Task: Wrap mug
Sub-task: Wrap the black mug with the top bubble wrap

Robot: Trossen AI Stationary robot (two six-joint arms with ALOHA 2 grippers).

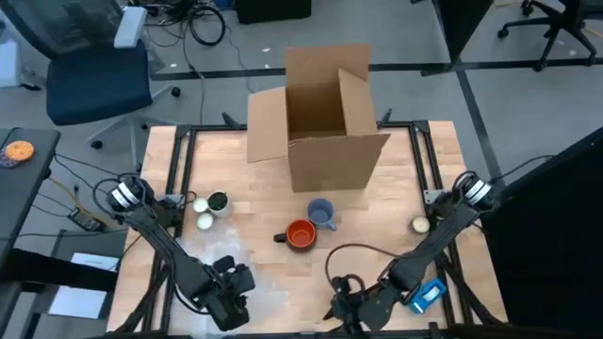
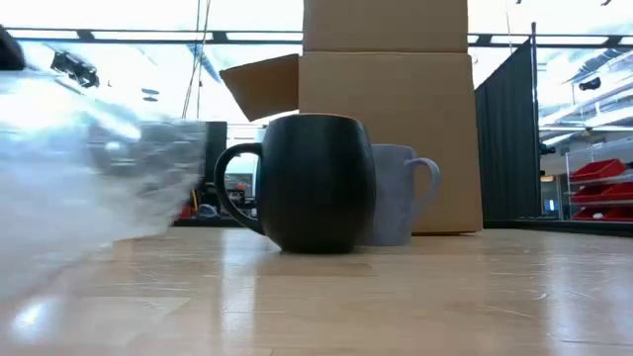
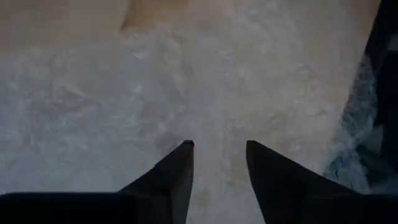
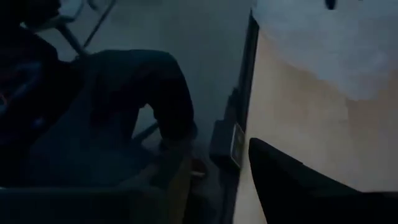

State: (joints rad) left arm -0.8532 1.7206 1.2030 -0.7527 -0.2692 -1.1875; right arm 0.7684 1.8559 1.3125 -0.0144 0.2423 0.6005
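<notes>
**Getting a clean pinch on the wrap before the mug goes on**

From above, I take the cardboard box [image 1: 325, 118] as my landmark. The orange mug [image 1: 301, 234] I mean to wrap sits on the table [image 1: 443, 179] just in front of the box, nearer me, with a blue-grey mug [image 1: 321, 213] between it and the box. My left gripper [image 1: 229, 299] is at the near edge, well in front of the box and off to the left of it, low over a sheet of clear bubble wrap [image 1: 247, 273]. My right gripper [image 1: 347, 307] hangs at the same near edge, to the right of the sheet.

At table height, the mug [image 2: 315, 183] shows dark against the bright room, handle to one side, the paler mug [image 2: 400, 194] behind it and the box [image 2: 386, 119] behind both. The wrap [image 2: 89, 168] rises blurred, well to one side of the mugs.

Past my left wrist, my two fingers [image 3: 168, 183] stand apart with wrap [image 3: 186, 81] spread beneath them; nothing is pinched yet.

Past my right wrist I see one finger [image 4: 298, 186], the table's edge and a seated person's leg [image 4: 143, 106] beyond it; I cannot tell how that pincer stands.

To do this step well, I judge I should drop my left fingers onto one layer near the sheet's edge, close gently, and lift slowly so it does not bunch or drag toward the mugs
</notes>
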